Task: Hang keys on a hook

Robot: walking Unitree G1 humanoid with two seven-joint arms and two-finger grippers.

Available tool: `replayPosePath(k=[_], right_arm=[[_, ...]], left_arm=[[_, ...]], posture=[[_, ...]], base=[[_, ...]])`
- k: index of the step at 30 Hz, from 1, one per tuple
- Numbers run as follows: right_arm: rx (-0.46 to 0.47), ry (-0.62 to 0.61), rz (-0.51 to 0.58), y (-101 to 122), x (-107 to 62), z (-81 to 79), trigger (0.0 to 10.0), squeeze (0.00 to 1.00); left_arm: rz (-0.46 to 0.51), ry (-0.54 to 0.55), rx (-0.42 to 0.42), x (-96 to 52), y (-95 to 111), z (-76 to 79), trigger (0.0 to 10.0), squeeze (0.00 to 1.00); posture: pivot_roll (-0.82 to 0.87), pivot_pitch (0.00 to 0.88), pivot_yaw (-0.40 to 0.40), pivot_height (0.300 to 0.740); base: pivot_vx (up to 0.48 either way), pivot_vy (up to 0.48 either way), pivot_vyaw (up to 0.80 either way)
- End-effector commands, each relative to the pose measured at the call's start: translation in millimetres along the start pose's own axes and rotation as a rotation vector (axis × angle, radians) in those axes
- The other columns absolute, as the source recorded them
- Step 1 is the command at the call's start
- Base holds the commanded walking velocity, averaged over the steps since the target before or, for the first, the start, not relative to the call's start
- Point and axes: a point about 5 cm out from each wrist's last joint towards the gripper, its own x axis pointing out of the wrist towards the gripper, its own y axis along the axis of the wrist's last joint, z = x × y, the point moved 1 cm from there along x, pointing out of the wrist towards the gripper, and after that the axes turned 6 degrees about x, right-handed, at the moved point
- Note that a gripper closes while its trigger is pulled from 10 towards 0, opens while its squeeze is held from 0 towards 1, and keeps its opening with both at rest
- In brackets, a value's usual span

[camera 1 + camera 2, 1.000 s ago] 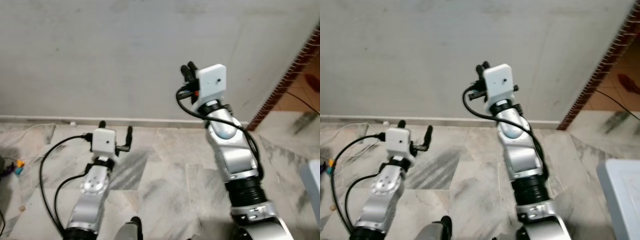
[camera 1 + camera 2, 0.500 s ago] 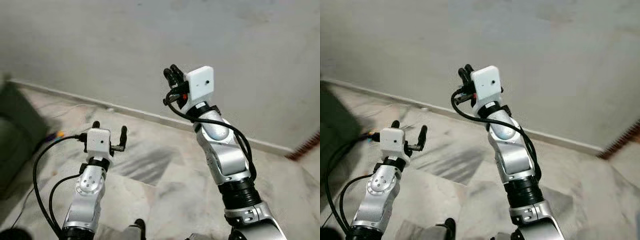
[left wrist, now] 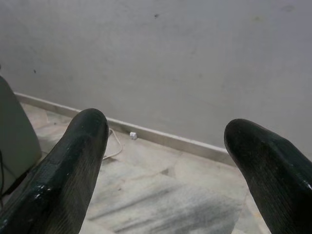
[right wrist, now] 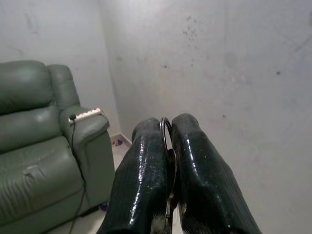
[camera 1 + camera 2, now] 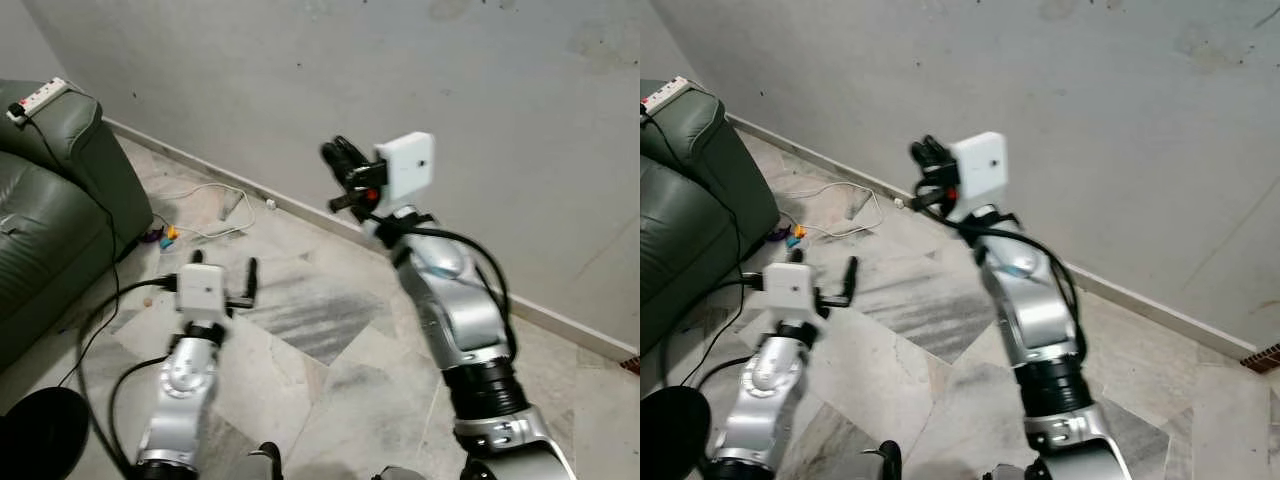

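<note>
My right gripper (image 5: 343, 158) is raised high in front of the grey wall (image 5: 300, 70), its two black fingers pressed together. In the right wrist view a thin metal key ring (image 4: 165, 127) sticks out between the fingertips, so the gripper (image 4: 168, 129) is shut on the keys; the keys themselves are hidden. My left gripper (image 5: 224, 265) hangs low over the marble floor (image 5: 330, 340), open, with nothing between its fingers (image 3: 83, 146).
A green leather armchair (image 5: 50, 200) stands at the left with a white power strip (image 5: 35, 95) on its armrest. A white cable (image 5: 205, 215) and small coloured bits (image 5: 165, 237) lie by the skirting. A black round object (image 5: 40, 435) sits bottom left.
The whole picture has swung left, bringing the armchair and cable into view and the brick edge out. The left arm holds nearly the same pose; the right gripper has turned a little but stays shut on the ring.
</note>
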Motion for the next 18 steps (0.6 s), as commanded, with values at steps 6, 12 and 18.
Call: replayPosePath(k=[6, 12, 18], right_arm=[[-0.001, 0.03, 0.019, 6.4, 3.5, -9.3, 10.0, 0.0], [-0.055, -0.112, 0.023, 6.0, 1.0, 10.2, 10.0, 0.0], [-0.026, -0.171, 0.009, 5.3, -0.3, 22.7, 10.0, 0.0]], left_arm=[[-0.014, 0.02, 0.008, -2.4, -3.4, -10.0, 10.0, 0.0], [-0.014, 0.014, 0.004, -1.8, -2.9, -11.0, 10.0, 0.0], [-0.009, 0.001, -0.003, 0.5, -0.8, -9.4, 10.0, 0.0]], posture=[[-0.07, 0.192, 0.005, 0.74], [-0.07, 0.19, 0.014, 0.74], [-0.08, 0.196, 0.016, 0.74]], base=[[0.0, 0.0, 0.0], [0.0, 0.0, 0.0], [0.0, 0.0, 0.0]])
